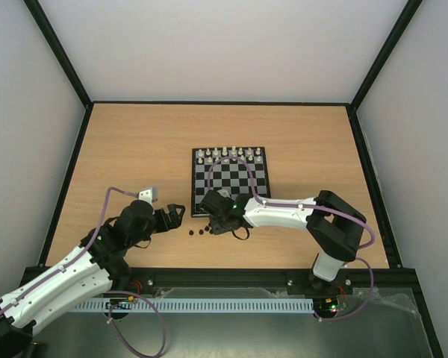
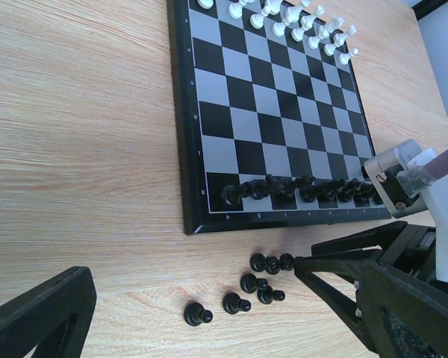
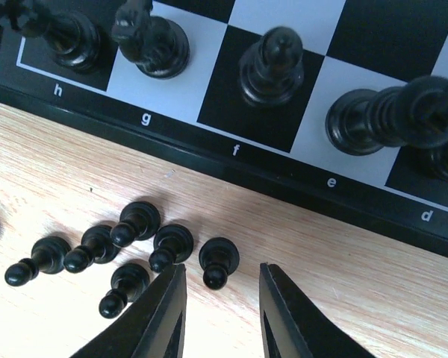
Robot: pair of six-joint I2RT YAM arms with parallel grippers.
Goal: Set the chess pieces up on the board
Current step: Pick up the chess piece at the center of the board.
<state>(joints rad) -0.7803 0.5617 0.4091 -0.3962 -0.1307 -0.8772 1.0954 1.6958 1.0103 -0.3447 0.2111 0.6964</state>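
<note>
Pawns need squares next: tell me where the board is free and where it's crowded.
Free: the board's middle rows, between the black back-row pieces and the white pieces. Crowded: the table strip at its near edge, where loose pawns cluster by the right gripper.

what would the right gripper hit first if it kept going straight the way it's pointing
Probably the loose black pawn just ahead of the right gripper, in line with the gap between its fingers. Past it lies the board's near border. Height is unclear.
</note>
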